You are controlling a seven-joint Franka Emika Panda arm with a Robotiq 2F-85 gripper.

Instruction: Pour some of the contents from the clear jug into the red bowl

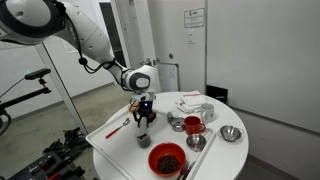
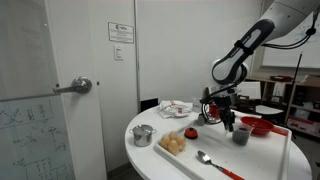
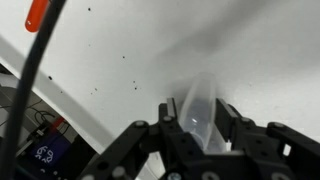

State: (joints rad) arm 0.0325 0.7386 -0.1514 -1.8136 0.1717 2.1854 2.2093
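- Under the gripper [image 1: 145,121]: small clear greyish jug [image 3: 200,115], jaws open (no contact visible).
- 1 risk: off-centre close tips it, spilling outside wide red bowl [image 1: 151,160].

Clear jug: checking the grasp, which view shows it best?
Wrist view: the clear jug sits close up between the fingers of the hand. Both exterior views show it only small and greyish, close by the hand.
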